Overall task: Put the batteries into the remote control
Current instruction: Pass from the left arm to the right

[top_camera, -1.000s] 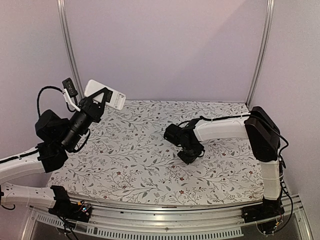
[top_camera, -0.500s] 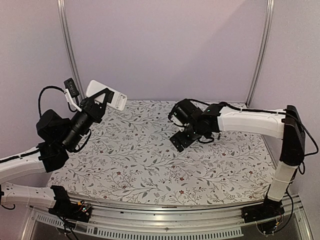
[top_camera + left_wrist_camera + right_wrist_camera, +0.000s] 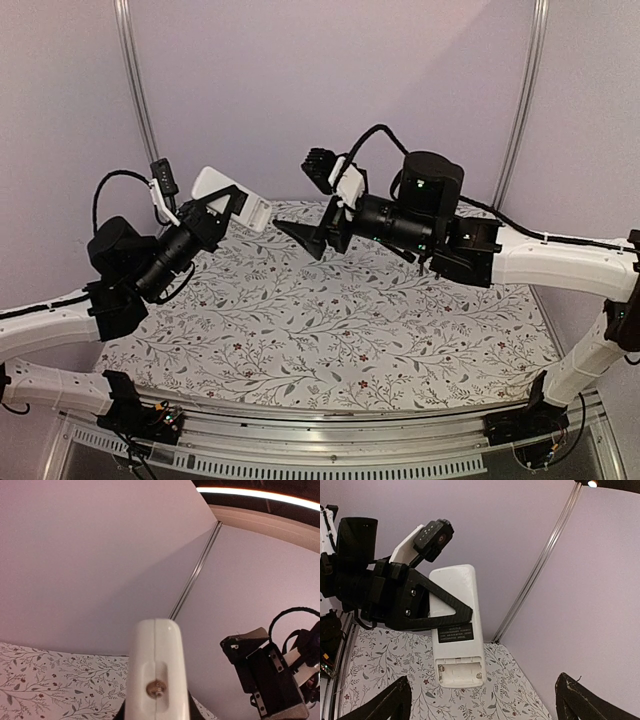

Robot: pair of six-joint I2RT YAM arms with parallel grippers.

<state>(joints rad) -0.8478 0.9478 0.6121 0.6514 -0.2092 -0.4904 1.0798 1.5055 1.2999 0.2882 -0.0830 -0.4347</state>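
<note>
Clamped across its mid-body in the left jaws, lifted well above the far left corner of the floral surface [image 3: 350, 320]: the white remote control [image 3: 212, 182], back cover off and empty battery bay [image 3: 460, 672] turned toward the right jaws, spread wide, holding nothing, near its end. No batteries visible in any view. Probably light, stiff and slick-shelled, so liable to pivot under a push into the bay; best gripped across the flat faces at mid-length, clear of the bay.

Smooth, faintly glossy white plastic remote control [image 3: 462, 587], matt floral-print cloth [image 3: 350, 330], satin metal corner posts [image 3: 135, 100], matt pale walls [image 3: 330, 90]
</note>
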